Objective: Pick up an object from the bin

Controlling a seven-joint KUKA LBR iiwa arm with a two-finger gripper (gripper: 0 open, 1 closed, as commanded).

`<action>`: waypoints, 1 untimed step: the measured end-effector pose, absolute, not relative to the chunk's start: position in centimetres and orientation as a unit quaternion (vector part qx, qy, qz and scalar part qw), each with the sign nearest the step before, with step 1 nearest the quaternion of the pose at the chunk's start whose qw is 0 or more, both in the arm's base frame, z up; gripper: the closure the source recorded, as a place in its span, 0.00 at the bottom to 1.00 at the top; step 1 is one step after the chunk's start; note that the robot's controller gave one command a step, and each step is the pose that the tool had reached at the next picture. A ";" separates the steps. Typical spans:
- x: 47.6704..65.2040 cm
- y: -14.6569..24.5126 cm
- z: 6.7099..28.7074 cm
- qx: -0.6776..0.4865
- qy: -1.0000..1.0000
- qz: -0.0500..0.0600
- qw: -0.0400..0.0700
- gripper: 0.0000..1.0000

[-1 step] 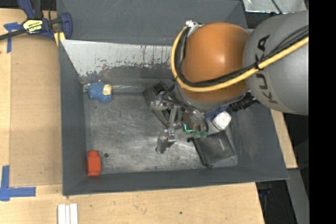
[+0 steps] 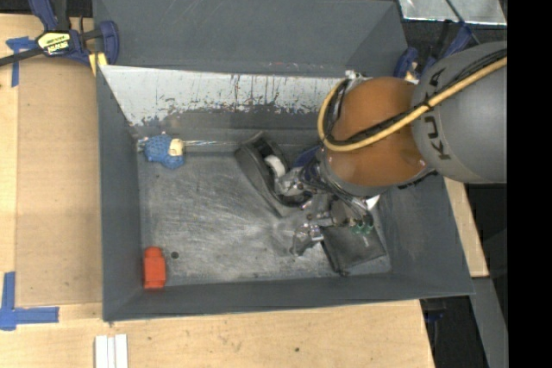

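Observation:
My gripper [image 2: 303,237] hangs low over the bin floor, right of the middle, beneath the arm's orange cover. Just up and left of it lies a black oblong thing [image 2: 261,168] with a white part inside, tilted on the floor. To the gripper's right, a dark flat slab [image 2: 355,248] with a small green piece on it rests near the bin's front right corner, partly hidden by the arm. Whether the gripper touches either one cannot be made out.
A blue and cream thing with a clear handle [image 2: 164,150] lies at the back left of the floor. A small orange-red block [image 2: 154,267] sits in the front left corner. The arm covers the bin's right side.

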State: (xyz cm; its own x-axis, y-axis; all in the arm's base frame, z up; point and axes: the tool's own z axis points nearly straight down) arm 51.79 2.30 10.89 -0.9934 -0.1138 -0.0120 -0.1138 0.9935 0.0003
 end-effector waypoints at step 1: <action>52.8 -2.1 9.3 -0.086 0.996 -0.001 0.002 0.00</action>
State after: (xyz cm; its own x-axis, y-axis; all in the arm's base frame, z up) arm 52.83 -2.13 9.34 -0.9853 -0.1710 -0.0033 -0.1710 0.9853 -0.0030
